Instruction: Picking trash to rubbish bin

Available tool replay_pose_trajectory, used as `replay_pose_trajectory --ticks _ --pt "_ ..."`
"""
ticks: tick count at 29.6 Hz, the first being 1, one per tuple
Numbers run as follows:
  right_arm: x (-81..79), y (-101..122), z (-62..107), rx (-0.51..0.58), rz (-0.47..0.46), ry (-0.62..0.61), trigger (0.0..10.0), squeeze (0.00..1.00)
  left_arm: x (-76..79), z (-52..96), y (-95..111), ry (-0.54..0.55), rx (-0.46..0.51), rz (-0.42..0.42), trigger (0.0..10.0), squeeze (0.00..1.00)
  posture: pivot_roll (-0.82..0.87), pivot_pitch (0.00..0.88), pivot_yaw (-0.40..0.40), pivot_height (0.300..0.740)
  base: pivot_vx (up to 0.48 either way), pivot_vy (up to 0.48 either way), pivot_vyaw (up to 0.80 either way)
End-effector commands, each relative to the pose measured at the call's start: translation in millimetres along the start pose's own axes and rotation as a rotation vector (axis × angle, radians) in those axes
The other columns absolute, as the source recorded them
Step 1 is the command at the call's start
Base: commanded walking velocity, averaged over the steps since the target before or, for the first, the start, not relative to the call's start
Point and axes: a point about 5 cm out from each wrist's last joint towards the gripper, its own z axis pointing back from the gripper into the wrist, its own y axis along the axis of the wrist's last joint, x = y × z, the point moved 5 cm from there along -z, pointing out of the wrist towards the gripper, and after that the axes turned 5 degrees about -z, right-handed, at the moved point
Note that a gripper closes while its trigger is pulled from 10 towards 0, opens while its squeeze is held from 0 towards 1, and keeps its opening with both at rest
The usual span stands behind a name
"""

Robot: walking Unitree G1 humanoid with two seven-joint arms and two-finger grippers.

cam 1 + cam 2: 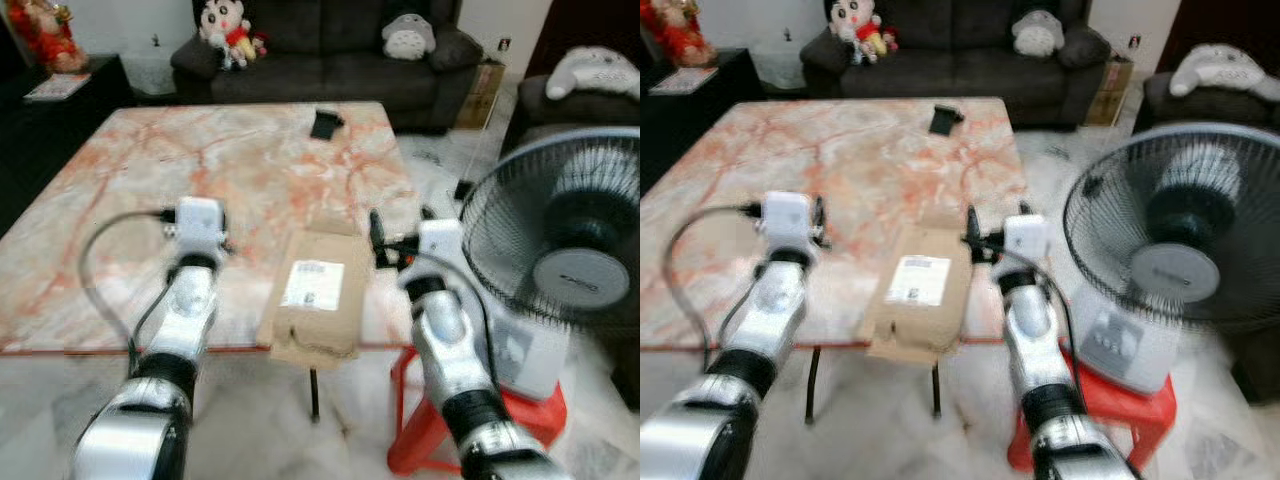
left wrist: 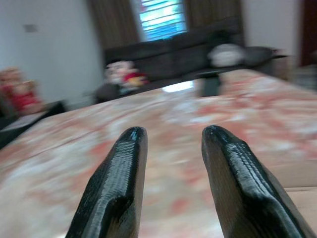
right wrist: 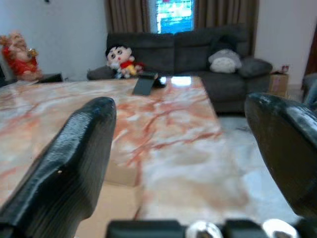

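I see both arms raised over the near edge of the pink marble table (image 1: 150,170). The flattened cardboard box (image 1: 318,295), brown with a white label on top, lies between the two claws, its near end hanging over the table edge.

My left gripper (image 2: 171,148) hovers low over the marble, just to the left of the cardboard; from its wrist camera the two black fingers (image 2: 116,183) stand apart with a clear gap and nothing between them. A corner of the cardboard shows just beside the right-hand finger.

My right gripper (image 3: 181,144) sits at the cardboard's right edge, near the table's right side. Its fingers (image 3: 74,158) are spread wide, holding nothing, and the cardboard lies below and just inside the left finger.

Well ahead of both claws, at the far side of the table, lies a small black object (image 1: 326,124). Beyond the table stands a dark sofa (image 1: 330,60) with a cartoon doll (image 1: 228,30) and a grey plush (image 1: 408,36) on it. To the right of my right arm a standing fan (image 1: 565,250) rests on a red stool (image 1: 480,425).

The head views are slightly blurred, and the left wrist view more so.
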Motion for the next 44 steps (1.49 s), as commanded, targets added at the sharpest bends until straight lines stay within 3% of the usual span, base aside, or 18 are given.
replay_pose_trajectory --ticks 1,16,18,19,25,30,31,34,35,39,44 --pt "-10.2 -0.6 -2.8 -0.014 -0.018 0.025 10.0 0.00 -5.9 0.1 0.1 -0.011 0.005 -0.024 10.0 0.00 -0.10 0.009 -0.012 0.740 0.000 0.000 0.00" --pt "-12.7 -14.2 1.0 -0.092 -0.046 0.034 10.0 0.00 24.3 10.4 -18.5 -0.167 -0.072 -0.012 10.0 0.00 -0.12 0.014 -0.007 0.740 0.000 0.000 0.00" --pt "-15.2 -18.5 4.1 -0.105 -0.086 0.046 10.0 0.00 30.7 11.4 -21.1 -0.183 -0.086 -0.014 10.0 0.00 -0.12 0.009 -0.005 0.740 0.000 0.000 0.00" --pt "-14.6 -17.9 4.4 -0.100 -0.093 0.044 10.0 1.00 31.1 11.2 -20.9 -0.184 -0.086 -0.014 10.0 0.00 -0.12 0.009 -0.005 0.740 0.000 0.000 0.00" --pt "-4.4 -27.1 6.3 -0.158 -0.156 -0.019 10.0 1.00 38.0 9.4 -18.1 -0.208 -0.083 -0.015 10.0 0.00 -0.12 0.004 -0.010 0.740 0.000 0.000 0.00" --pt "-9.0 -39.2 9.4 -0.238 -0.301 -0.014 10.0 1.00 44.5 6.9 -14.8 -0.229 -0.080 -0.017 10.0 0.00 -0.13 0.015 -0.019 0.740 0.000 0.000 0.00" --pt "-9.9 -40.1 9.6 -0.245 -0.308 -0.011 10.0 0.24 45.4 6.5 -14.4 -0.232 -0.080 -0.018 10.0 0.00 -0.13 0.017 -0.020 0.740 0.000 0.000 0.00" --pt "-10.7 -41.1 9.7 -0.254 -0.315 -0.008 10.0 0.24 46.5 5.8 -13.9 -0.236 -0.082 -0.018 10.0 0.00 -0.13 0.017 -0.020 0.740 0.000 0.000 0.00" --pt "-13.3 -46.1 11.1 -0.291 -0.337 0.000 10.0 0.00 50.1 5.7 -13.5 -0.249 -0.082 -0.031 10.0 0.00 -0.13 0.034 -0.030 0.740 0.000 0.000 0.00" --pt "-28.3 -56.2 16.4 -0.384 -0.408 0.069 10.0 0.00 63.5 6.9 -12.7 -0.289 -0.086 -0.035 10.0 0.00 -0.14 0.044 -0.036 0.740 0.000 0.000 0.00" --pt "-37.3 -63.4 22.1 -0.452 -0.392 0.119 10.0 0.00 77.8 11.1 -12.9 -0.331 -0.088 -0.040 10.0 0.00 -0.14 0.048 -0.042 0.740 0.000 0.000 0.00"
